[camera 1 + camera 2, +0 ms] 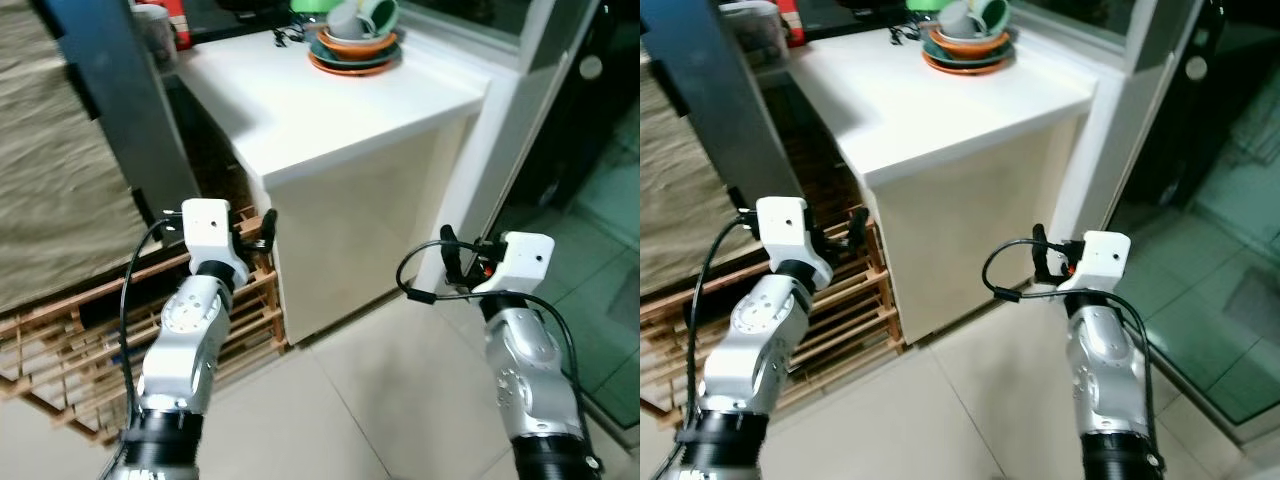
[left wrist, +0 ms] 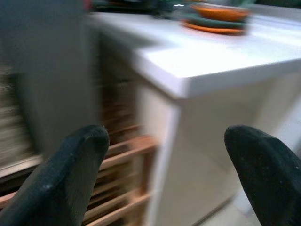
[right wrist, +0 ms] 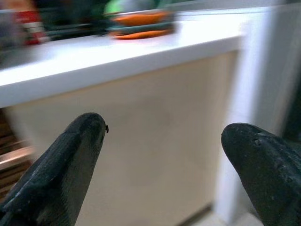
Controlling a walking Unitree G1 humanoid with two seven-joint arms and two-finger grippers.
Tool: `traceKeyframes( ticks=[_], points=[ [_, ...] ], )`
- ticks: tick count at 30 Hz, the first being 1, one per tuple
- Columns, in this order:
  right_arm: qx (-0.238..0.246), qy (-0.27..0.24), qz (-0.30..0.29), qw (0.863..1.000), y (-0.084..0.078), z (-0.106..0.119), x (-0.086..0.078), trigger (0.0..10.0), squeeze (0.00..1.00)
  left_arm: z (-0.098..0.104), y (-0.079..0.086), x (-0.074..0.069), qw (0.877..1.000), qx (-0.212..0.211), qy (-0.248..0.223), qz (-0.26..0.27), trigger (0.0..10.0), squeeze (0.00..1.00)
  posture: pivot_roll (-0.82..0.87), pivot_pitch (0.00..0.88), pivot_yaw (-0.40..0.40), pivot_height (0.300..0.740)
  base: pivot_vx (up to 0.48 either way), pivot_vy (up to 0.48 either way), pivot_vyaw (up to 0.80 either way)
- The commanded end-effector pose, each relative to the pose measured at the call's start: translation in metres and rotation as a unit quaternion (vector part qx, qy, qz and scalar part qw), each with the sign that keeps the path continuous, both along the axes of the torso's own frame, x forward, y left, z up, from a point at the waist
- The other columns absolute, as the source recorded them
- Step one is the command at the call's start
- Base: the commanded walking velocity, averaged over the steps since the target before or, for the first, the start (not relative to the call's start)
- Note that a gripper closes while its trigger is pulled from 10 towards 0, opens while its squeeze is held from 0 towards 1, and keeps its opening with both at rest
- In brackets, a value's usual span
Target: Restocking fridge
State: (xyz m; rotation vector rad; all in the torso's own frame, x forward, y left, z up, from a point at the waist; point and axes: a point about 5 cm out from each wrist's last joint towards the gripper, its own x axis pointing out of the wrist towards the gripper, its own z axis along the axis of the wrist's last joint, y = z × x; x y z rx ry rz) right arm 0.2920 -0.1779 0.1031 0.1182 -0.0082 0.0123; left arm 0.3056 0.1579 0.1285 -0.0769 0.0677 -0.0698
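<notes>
Facing the white-topped bench (image 1: pixel 330 110) — both arms raised before its cream front, left tool (image 2: pixel 160 179) and right tool (image 3: pixel 164 174) spread wide, empty, likely in transit. Fridge and stock unseen; stacked orange bowls (image 1: pixel 353 48) sit at bench's far end.

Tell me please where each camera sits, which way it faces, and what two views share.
Left and right eye views: on the head, looking down at the white counter, wooden slatted rack and both silver arms.
Left wrist view: along the open left gripper toward the counter corner.
Right wrist view: along the open right gripper toward the counter's beige side.
Shared: the stack of orange and green dishes.
</notes>
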Motion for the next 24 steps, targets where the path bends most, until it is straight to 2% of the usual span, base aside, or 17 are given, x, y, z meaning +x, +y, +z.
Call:
traceKeyframes(
  ticks=[1,6,12,15,16,20,24],
  points=[
    [0.003,0.0,0.0,1.0,0.0,0.001,-0.001,10.0,0.01,0.002,0.001,-0.001,1.0,-0.002,0.0,-0.001,10.0,0.0,-0.1,0.0,0.009,0.74,0.0,0.0,0.62],
    [0.003,0.007,0.014,1.0,0.002,-0.004,0.003,10.0,0.02,0.003,-0.007,-0.004,1.0,0.013,-0.007,-0.021,10.0,0.0,-0.07,0.0,0.005,0.74,0.0,0.0,0.61],
    [0.01,0.009,0.002,1.0,-0.002,-0.004,0.003,10.0,0.03,-0.001,-0.01,-0.004,0.999,0.032,0.001,-0.002,10.0,0.0,-0.07,0.0,-0.014,0.74,0.0,0.0,0.58],
    [0.003,0.023,-0.015,1.0,-0.016,-0.014,-0.005,10.0,0.03,-0.016,-0.019,-0.011,0.999,0.037,0.013,-0.005,10.0,0.0,-0.09,0.0,-0.006,0.74,0.0,0.0,0.57],
    [0.002,0.025,-0.022,0.999,-0.019,-0.016,-0.008,10.0,0.03,-0.021,-0.021,-0.012,1.0,0.019,0.024,-0.004,10.0,0.0,-0.11,0.0,-0.001,0.74,0.0,0.0,0.56],
    [-0.006,0.012,-0.021,1.0,-0.017,-0.008,-0.009,10.0,0.03,-0.023,-0.022,-0.007,0.999,-0.012,0.038,0.001,10.0,0.0,-0.13,0.0,-0.004,0.74,0.0,0.0,0.56],
    [-0.016,0.027,-0.004,0.999,-0.012,-0.009,-0.001,10.0,0.02,-0.009,-0.019,0.001,1.0,0.02,0.0,0.007,10.0,0.0,-0.1,0.0,-0.044,0.74,0.0,0.0,0.42]
  ],
)
